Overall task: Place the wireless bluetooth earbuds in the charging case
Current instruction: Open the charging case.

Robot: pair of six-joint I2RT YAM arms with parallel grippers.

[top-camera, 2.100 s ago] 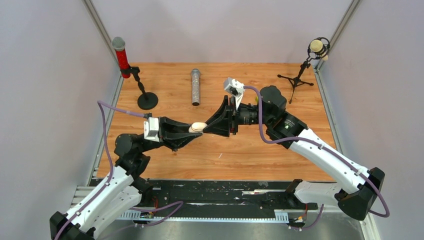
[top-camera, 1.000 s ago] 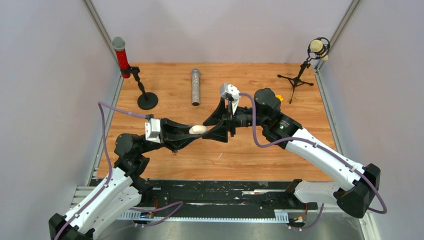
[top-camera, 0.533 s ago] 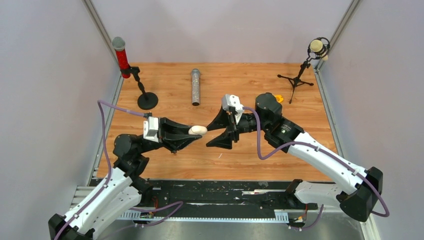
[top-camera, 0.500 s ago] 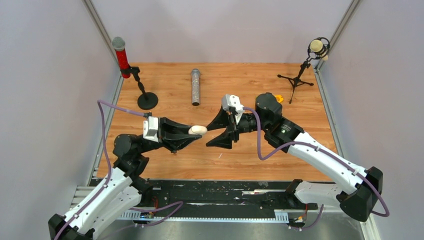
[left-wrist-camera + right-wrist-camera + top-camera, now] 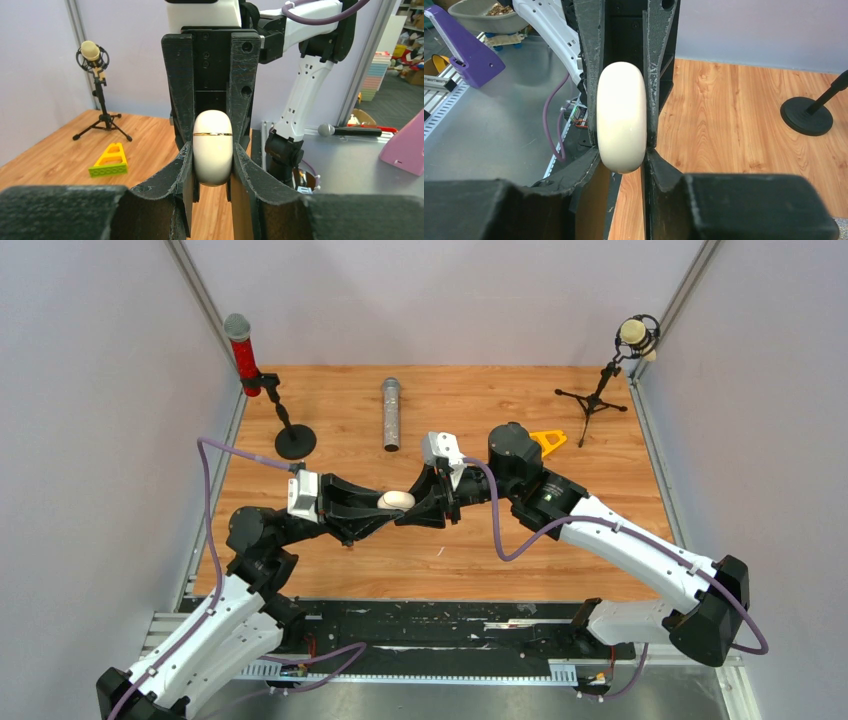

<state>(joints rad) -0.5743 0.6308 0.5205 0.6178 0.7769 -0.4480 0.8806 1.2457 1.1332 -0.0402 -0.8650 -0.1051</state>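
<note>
Left gripper [image 5: 390, 504] clamped on cream charging case [image 5: 212, 150], right gripper [image 5: 409, 508] pinching its other end

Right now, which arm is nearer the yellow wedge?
Right. The right arm has a joint just beside the yellow wedge; the left arm lies on the opposite side, well away.

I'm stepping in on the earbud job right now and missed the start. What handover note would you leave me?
Left hand: shut on the charging case, holding it off the table.
Right hand: shut on the same case from the opposite end.
Case: closed, with its gold seam shut tight.
Earbuds: none visible in any view.
Done: the case is picked up and gripped by both hands.
Left: open the case, locate the earbuds, seat them inside.
</note>
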